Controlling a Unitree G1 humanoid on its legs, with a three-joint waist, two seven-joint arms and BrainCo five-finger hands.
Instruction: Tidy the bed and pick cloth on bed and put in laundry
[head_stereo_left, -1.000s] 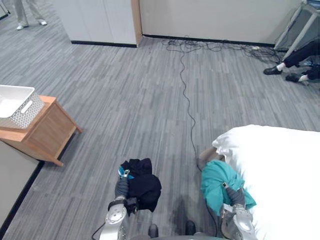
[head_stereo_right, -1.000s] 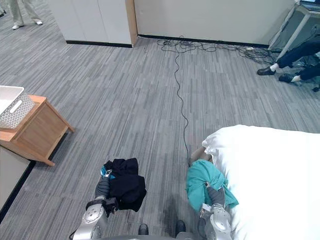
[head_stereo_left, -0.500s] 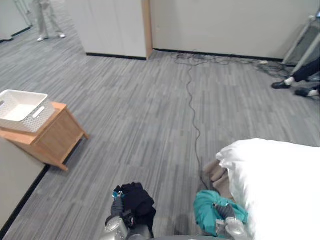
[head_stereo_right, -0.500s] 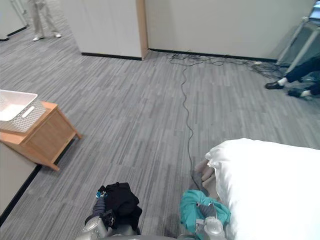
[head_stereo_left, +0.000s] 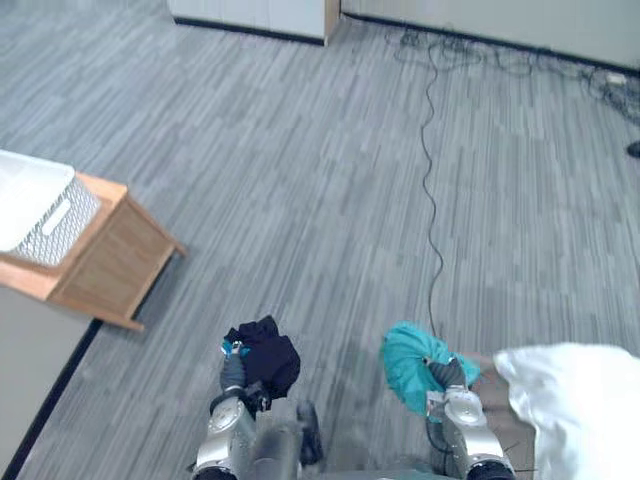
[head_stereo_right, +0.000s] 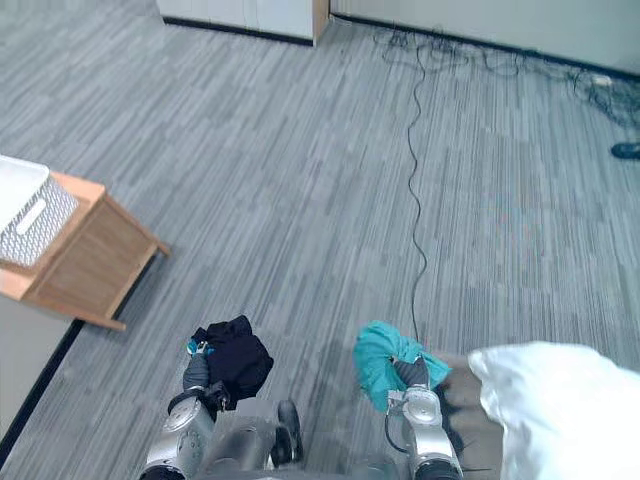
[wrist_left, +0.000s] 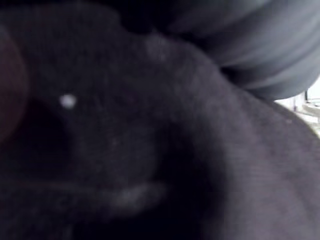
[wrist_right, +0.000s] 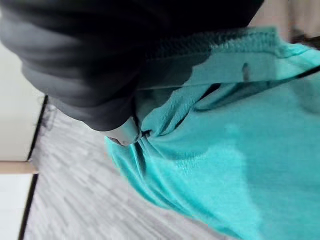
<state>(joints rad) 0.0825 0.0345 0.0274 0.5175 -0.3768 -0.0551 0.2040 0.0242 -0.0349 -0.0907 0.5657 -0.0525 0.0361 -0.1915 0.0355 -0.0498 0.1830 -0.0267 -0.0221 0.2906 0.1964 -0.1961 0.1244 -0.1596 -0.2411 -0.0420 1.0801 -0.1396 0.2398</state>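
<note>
My left hand (head_stereo_right: 197, 373) holds a black cloth (head_stereo_right: 240, 353) and my right hand (head_stereo_right: 411, 374) holds a teal cloth (head_stereo_right: 377, 352), both above the grey floor (head_stereo_right: 300, 200).

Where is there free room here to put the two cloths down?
The basket on the stand looks empty inside. Bare floor runs wide between stand and bed. It is crowded low down, where the left hand with the black cloth and the right hand with the teal cloth sit beside the bed.

The black cloth (head_stereo_left: 268, 355), teal cloth (head_stereo_left: 408, 362) and white bedding (head_stereo_left: 585, 400) stand out against grey streaked carpet (head_stereo_left: 350, 200).
</note>
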